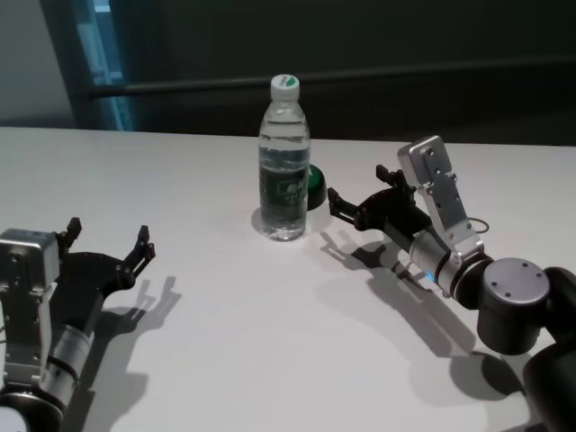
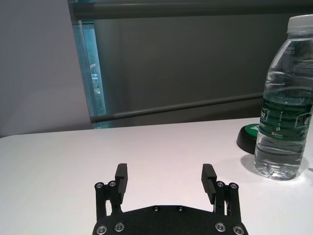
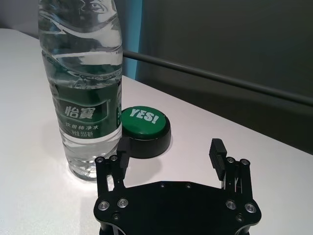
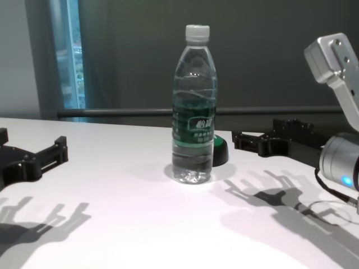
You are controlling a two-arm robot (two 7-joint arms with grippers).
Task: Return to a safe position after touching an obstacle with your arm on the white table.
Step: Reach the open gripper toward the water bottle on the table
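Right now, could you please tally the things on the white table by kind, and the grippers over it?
Water bottle: 1, upright
Green button: 1, behind the bottle
Grippers: 2, left gripper and right gripper, both open and holding nothing
Total: 4, on or over the white table

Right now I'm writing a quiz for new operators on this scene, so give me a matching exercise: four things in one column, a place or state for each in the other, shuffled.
Things:
1. water bottle
2. green button
3. left gripper
4. right gripper

Places or states:
A. open, near left of the white table
B. upright, capped, mid-table
C. open, to the bottle's right, not touching it
D. low, behind the bottle

Pairs: 1-B, 2-D, 3-A, 4-C
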